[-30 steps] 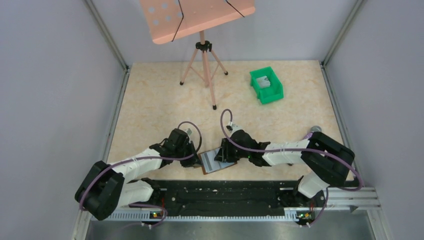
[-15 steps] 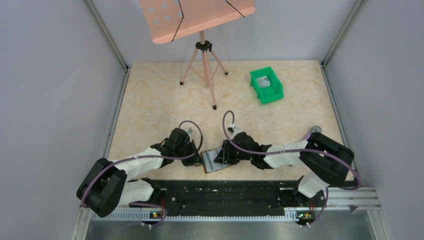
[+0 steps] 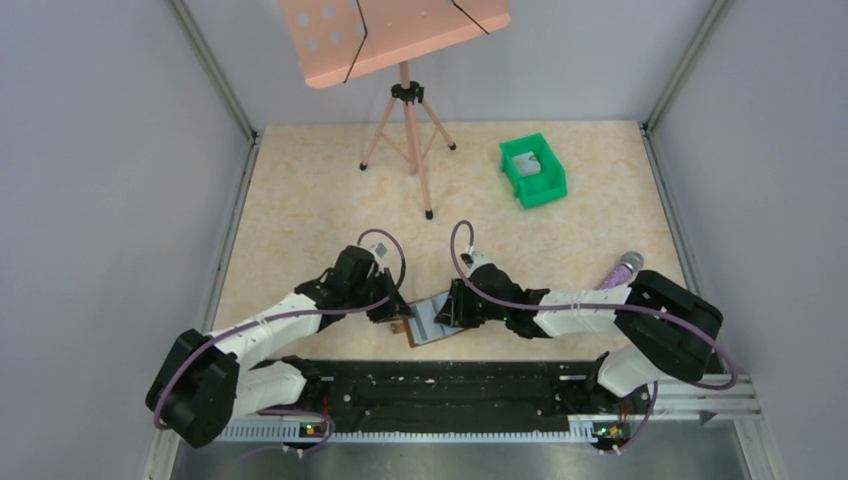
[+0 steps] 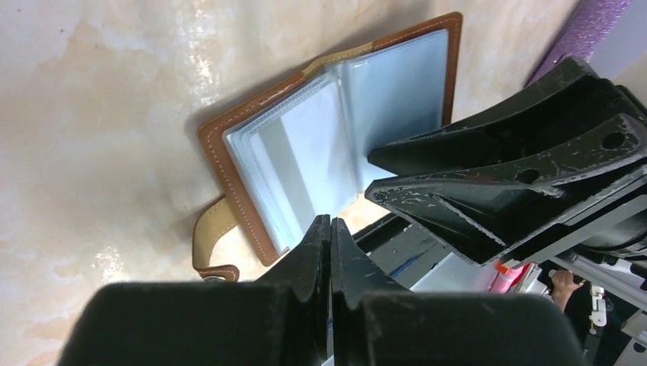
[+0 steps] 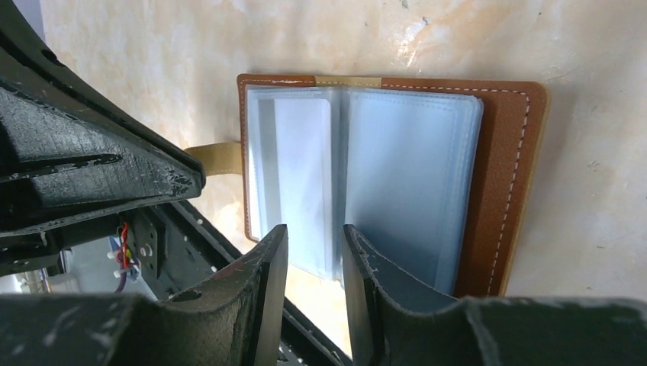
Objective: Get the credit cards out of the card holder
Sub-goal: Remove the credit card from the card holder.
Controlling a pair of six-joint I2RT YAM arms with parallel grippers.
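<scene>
The card holder (image 3: 430, 325) lies open at the middle of the surface's near edge, clear sleeves (image 5: 412, 175) facing up (a pale credit card (image 5: 301, 164) seems to sit in one). The left claw (image 4: 329, 221) is clenched at the sleeves' edge. The right claw (image 5: 313, 230), part-open, straddles them, gripping nothing. Cards look thin, stiff and slick, so pinch an exposed short edge while pinning the floppy sleeve.

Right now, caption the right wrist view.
Open card holder lying flat, right gripper fingers parted over its clear sleeves.
</scene>
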